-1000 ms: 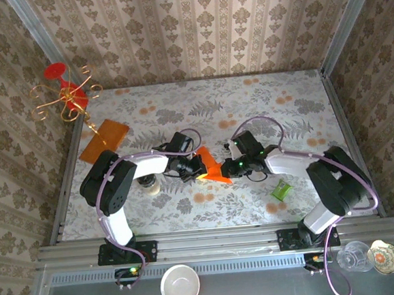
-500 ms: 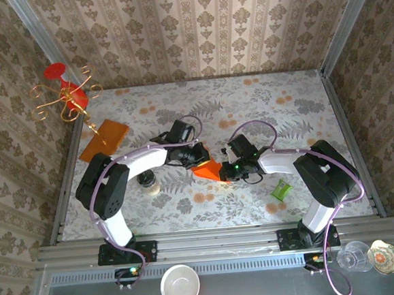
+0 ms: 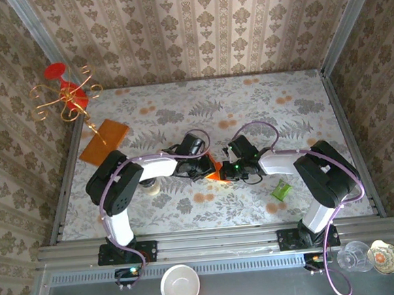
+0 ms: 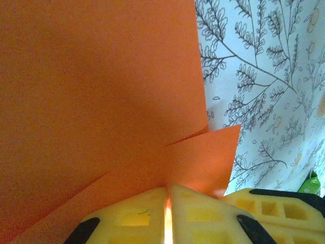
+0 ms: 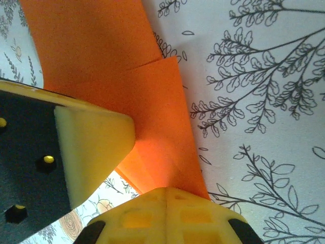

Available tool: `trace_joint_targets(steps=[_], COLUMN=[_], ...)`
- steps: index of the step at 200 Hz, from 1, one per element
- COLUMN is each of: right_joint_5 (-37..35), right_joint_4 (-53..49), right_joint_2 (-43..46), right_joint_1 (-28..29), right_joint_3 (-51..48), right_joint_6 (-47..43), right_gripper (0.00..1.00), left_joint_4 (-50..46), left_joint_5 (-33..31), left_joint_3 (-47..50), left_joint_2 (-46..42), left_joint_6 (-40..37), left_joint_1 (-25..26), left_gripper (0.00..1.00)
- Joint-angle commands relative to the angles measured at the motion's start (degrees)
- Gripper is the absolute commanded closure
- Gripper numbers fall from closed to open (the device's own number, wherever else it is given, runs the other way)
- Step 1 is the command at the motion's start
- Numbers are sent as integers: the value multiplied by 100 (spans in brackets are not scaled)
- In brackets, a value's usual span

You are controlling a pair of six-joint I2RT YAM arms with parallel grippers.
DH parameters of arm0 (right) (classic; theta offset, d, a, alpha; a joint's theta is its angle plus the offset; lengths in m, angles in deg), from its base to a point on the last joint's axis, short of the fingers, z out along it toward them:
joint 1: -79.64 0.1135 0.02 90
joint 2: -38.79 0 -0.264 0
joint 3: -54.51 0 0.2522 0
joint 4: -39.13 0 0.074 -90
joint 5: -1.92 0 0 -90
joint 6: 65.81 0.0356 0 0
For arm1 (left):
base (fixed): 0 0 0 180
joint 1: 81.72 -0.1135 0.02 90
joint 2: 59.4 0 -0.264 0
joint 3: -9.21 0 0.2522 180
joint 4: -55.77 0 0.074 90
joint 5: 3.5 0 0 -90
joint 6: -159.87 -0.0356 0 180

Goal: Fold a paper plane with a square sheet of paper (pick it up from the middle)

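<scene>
Amber sheet [image 3: 104, 140] by the tabletop's [image 3: 282, 106] left edge hasn't budged. Compared to a second ago, though, the left claw [image 3: 204, 167] has slid right, toward the right claw [image 3: 225, 170]. So the paper [image 3: 214, 171], which showed as a fat orange wedge, is now just a sliver squeezed between the two. It sits around the middle of the tabletop, a bit toward the near edge. Left claw is slightly open on the paper, not gripping it: on its wrist cam the yellow fingers [image 4: 203, 213] have only a glowing orange seam between them. Right claw is clamped on it, same as before. From above, too little shows to call the long axis or where it points. Up close on the left wrist view it's overlapping folded layers, with a small flap whose corner pokes right over the cloth. Paper's thin, matte and straight-edged. The fingers are blocky with cut-out pockets, and the tabletop is pale with printed ferns and orange flowers.
</scene>
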Motion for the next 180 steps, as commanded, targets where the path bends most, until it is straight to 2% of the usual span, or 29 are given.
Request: trace_joint_targets(steps=[1,46,98,153,180], right_joint_5=[-591,-997,-1314,-1433,-1196], right_joint_4=[-419,-634,-756,-708,-294], right_joint_2=[-140,-148,-167,-37,274], right_joint_1=[24,25,24,25,25], right_joint_3=[-274,-442,-755,-879,-925], right_joint_6=[329,796,1341,1477,1473], right_gripper=[98,98,98,98,97], left_joint_4=[327,688,969,1020,804], left_joint_5=[-478,-806,-760,-668,-571], left_joint_3=[255,904,1305,1595,1475], left_joint_2=[-52,-275,-618,-844,-1114], left_joint_6=[416,717,575,385,191], left_joint_1=[53,15,-472,-1043,-1157], left_gripper=[87,87,86,86,86])
